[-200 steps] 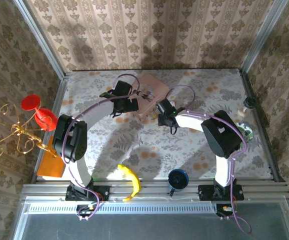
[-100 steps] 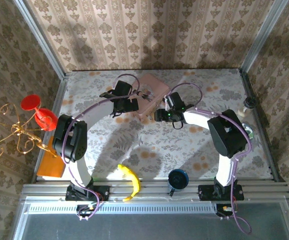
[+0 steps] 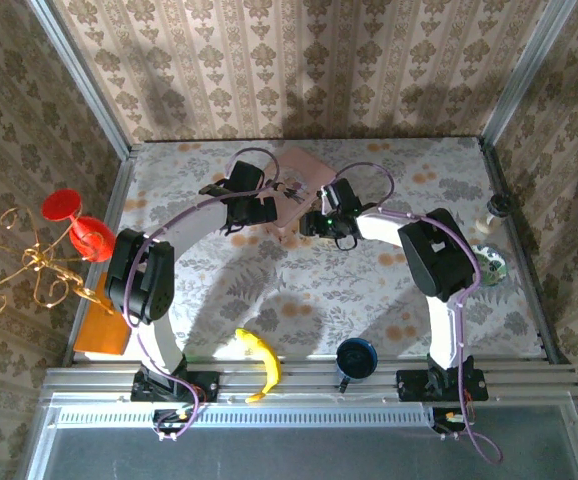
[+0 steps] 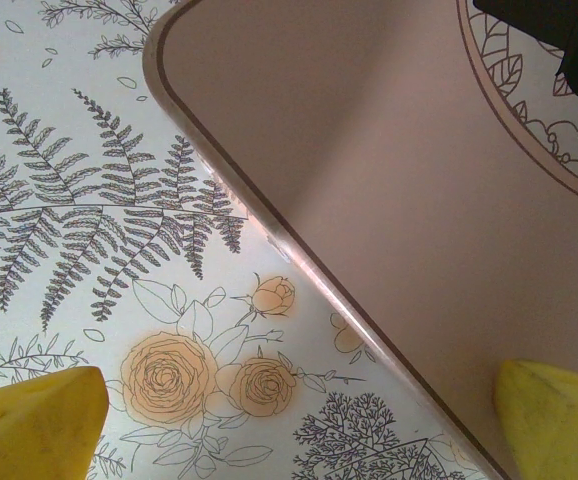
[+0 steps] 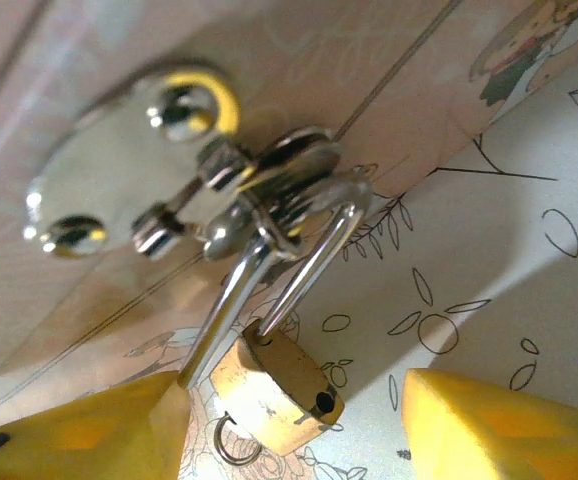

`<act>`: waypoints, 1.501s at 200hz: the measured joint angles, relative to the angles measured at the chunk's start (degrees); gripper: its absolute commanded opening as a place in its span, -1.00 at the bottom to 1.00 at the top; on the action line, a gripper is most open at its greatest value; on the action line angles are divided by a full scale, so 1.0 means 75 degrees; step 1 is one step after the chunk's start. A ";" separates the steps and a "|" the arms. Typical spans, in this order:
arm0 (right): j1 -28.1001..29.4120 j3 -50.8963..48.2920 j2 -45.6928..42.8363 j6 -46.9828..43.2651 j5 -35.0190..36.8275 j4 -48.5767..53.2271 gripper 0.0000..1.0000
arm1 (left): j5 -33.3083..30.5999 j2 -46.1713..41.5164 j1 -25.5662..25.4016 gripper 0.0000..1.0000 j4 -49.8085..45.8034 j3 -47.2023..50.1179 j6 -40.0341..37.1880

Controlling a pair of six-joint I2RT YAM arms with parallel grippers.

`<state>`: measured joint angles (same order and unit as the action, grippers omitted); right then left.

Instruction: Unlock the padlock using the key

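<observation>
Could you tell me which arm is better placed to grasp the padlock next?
Probably right: the padlock hangs from the hasp between the right gripper's open fingers. The left gripper, also open, straddles the pink box's edge.

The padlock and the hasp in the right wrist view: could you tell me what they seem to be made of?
The padlock body looks like brass: dull yellow and scuffed. Its shackle looks like polished steel or chrome plate, with mirror-like highlights. The hasp is shiny silvery metal, with bright glints on its rivets.
</observation>
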<state>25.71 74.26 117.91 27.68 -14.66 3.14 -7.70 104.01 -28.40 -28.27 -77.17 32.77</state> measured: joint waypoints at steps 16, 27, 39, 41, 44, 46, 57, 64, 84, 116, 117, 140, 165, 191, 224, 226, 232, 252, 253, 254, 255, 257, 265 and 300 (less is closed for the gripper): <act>0.0076 0.0166 0.0050 0.0017 0.0210 0.0221 0.19 | 0.0000 0.0000 0.0000 1.00 0.0003 0.0000 0.0000; 0.0189 0.0309 0.0090 0.0003 0.0504 0.0434 0.19 | 0.0000 0.0000 0.0000 1.00 0.0003 0.0000 0.0000; 0.0300 0.0469 0.0128 -0.0044 0.0801 0.0682 0.19 | -0.0009 0.0000 0.0000 1.00 0.0003 0.0000 0.0003; 0.0318 0.0501 0.0137 -0.0044 0.0854 0.0734 0.19 | -0.0012 0.0000 0.0000 1.00 0.0003 0.0000 0.0003; 0.0344 0.0542 0.0152 -0.0061 0.0921 0.0790 0.19 | -0.0015 0.0000 0.0000 1.00 0.0003 0.0000 0.0006; 0.0364 0.0571 0.0163 -0.0070 0.0976 0.0828 0.19 | -0.0017 0.0000 0.0000 1.00 0.0003 0.0000 0.0009; 0.0455 0.0676 0.0204 -0.0099 0.1212 0.0982 0.18 | -0.0023 0.0000 0.0017 1.00 0.0003 0.0000 0.0026; 0.0504 0.0729 0.0233 -0.0122 0.1358 0.1049 0.15 | -0.0009 0.0000 0.0038 1.00 0.0003 0.0000 0.0026; 0.0597 0.0863 0.0294 -0.0175 0.1682 0.1247 0.04 | -0.0006 0.0000 0.0038 1.00 0.0003 0.0000 0.0029; 0.0682 0.1110 0.0420 -0.0239 0.2049 0.1582 -0.15 | -0.0003 0.0000 0.0038 1.00 0.0003 0.0000 0.0029; 0.0682 0.1113 0.0420 -0.0245 0.2057 0.1585 -0.15 | -0.0003 0.0000 0.0038 1.00 0.0003 0.0000 0.0029; 0.0711 0.1139 0.0434 -0.0236 0.2226 0.1652 -0.28 | -0.0003 0.0000 0.0038 1.00 0.0003 0.0000 0.0029; 0.0723 0.1137 0.0434 -0.0128 0.2305 0.1670 -0.41 | -0.0003 0.0000 0.0038 1.00 0.0003 0.0000 0.0032; 0.0764 0.1070 0.0431 -0.0015 0.2294 0.1577 -1.00 | -0.0003 0.0000 0.0038 1.00 0.0003 0.0000 0.0032; 0.0749 0.0758 0.0283 0.0216 0.2235 0.1134 -1.00 | -0.0029 0.0000 0.0064 1.00 -0.0003 0.0000 0.0064; 0.0746 0.0734 0.0271 0.0221 0.2226 0.1099 -1.00 | -0.0032 0.0000 0.0064 1.00 -0.0003 0.0000 0.0064; 0.0734 0.0667 0.0245 0.0239 0.2200 0.1008 -1.00 | -0.0035 0.0000 0.0064 1.00 -0.0003 0.0000 0.0064; 0.0635 0.0466 0.0166 0.0341 0.2028 0.0766 -1.00 | -0.0032 0.0000 0.0064 1.00 -0.0003 0.0000 0.0064; 0.0632 0.0460 0.0163 0.0341 0.2020 0.0758 -1.00 | -0.0035 0.0000 0.0064 1.00 -0.0003 0.0000 0.0064; 0.0627 0.0455 0.0160 0.0341 0.2011 0.0746 -1.00 | -0.0035 0.0000 0.0064 1.00 -0.0003 0.0000 0.0064; 0.0618 0.0443 0.0154 0.0341 0.1999 0.0734 -1.00 | -0.0035 0.0000 0.0064 1.00 -0.0003 0.0000 0.0064; 0.0606 0.0431 0.0154 0.0347 0.1976 0.0705 -1.00 | -0.0035 0.0000 0.0064 1.00 -0.0006 0.0000 0.0064; 0.0545 0.0358 0.0128 0.0373 0.1862 0.0600 -1.00 | -0.0029 0.0000 0.0064 1.00 -0.0003 0.0000 0.0064; 0.0283 -0.0038 0.0023 0.0615 0.1137 0.0009 -1.00 | -0.0029 0.0000 0.0064 1.00 0.0003 0.0000 0.0064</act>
<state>27.83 73.97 118.08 32.29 -6.13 3.20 -7.92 104.01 -27.92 -28.25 -77.17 33.26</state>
